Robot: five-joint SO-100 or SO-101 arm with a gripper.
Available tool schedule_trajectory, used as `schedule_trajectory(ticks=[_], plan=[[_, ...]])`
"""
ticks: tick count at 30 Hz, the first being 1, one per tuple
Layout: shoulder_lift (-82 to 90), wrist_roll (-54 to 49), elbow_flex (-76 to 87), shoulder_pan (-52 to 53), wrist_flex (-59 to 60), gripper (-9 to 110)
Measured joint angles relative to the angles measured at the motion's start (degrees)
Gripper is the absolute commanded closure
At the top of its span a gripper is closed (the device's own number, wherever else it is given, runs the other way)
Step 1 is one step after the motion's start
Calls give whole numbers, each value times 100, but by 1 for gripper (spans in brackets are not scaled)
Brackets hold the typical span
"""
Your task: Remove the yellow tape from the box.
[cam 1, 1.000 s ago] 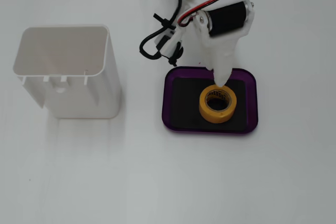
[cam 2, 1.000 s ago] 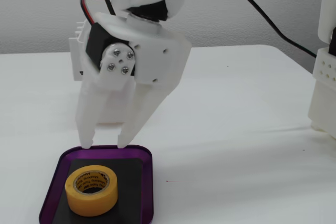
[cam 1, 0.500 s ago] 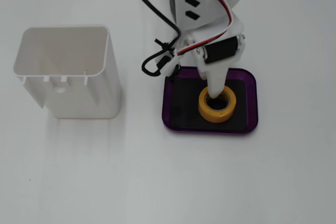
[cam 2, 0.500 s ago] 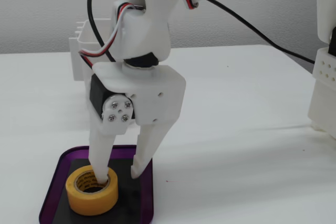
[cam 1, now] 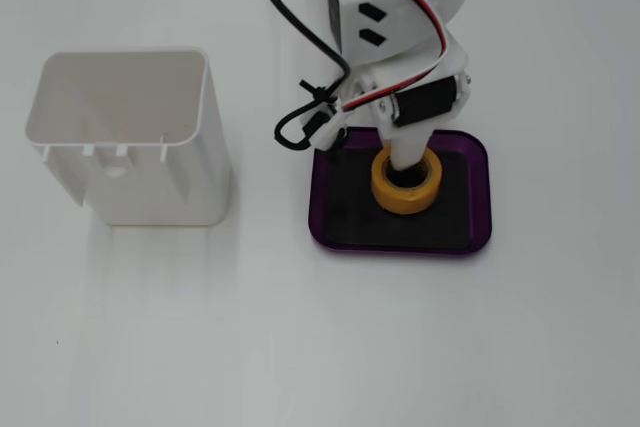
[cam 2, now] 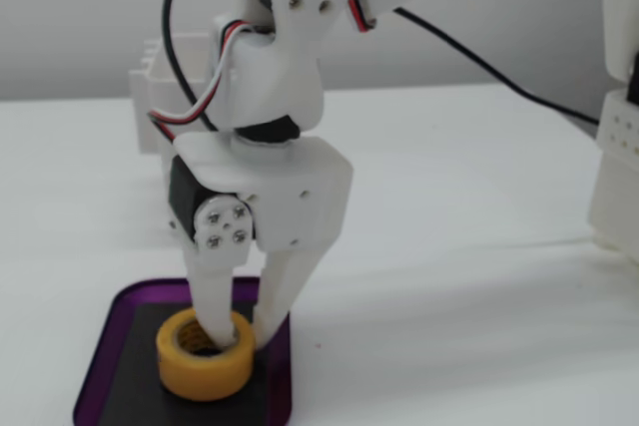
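The yellow tape (cam 1: 406, 197) is a small roll that rests flat on the black floor of the purple box (cam 1: 482, 197), near its middle. In the other fixed view the tape (cam 2: 205, 366) and the box rim (cam 2: 98, 351) show at the bottom left. My white gripper (cam 1: 403, 155) comes down from above. One finger (cam 2: 212, 316) reaches into the roll's core and the other finger (cam 2: 275, 306) stands outside the roll. The jaws are closed on the roll's wall (cam 2: 243, 334). The tape still touches the box floor.
A tall white plastic container (cam 1: 130, 137) stands on the white table left of the box and shows behind the arm (cam 2: 150, 72) in the other fixed view. Black and coloured cables (cam 1: 300, 27) hang from the arm. A white structure (cam 2: 619, 147) stands at the right edge.
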Motion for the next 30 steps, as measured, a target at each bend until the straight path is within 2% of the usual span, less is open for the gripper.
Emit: schedule_trajectory(ticks=[8,17,23,30], plan=[[483,79,-932,35,949,102],[2689,88,-1222,18,1978,102],[4298,88,387,237,1969,102],[5880,79,3445,510,782,102]])
